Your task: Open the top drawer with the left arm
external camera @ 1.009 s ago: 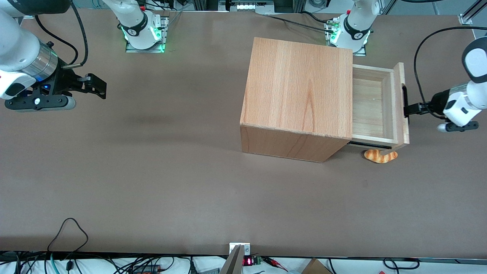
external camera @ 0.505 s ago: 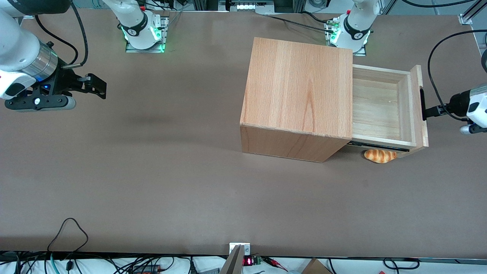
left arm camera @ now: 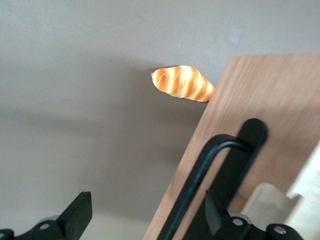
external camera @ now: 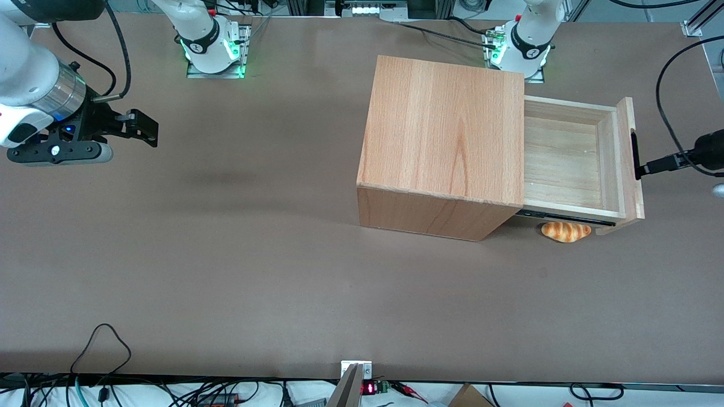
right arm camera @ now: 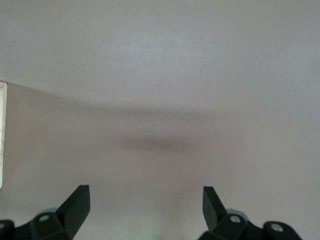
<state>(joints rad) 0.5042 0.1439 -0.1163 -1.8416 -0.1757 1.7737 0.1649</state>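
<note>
Orange bread roll (external camera: 565, 231) on table beneath top drawer (external camera: 565, 164); pincer (external camera: 645, 167) spread wide at handle (external camera: 634, 154).

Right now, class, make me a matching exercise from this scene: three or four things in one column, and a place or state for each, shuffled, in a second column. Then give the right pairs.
Column one:
1. top drawer
2. bread roll
3. left arm's pincer
4. cabinet

Column two:
A. on the table, beside the pulled-out drawer, nearer the front camera
B. at the black bar handle, fingers spread
C. pulled out, nothing inside
D. stands on the brown table, plain wooden top

Pairs: 1-C, 2-A, 3-B, 4-D
</note>
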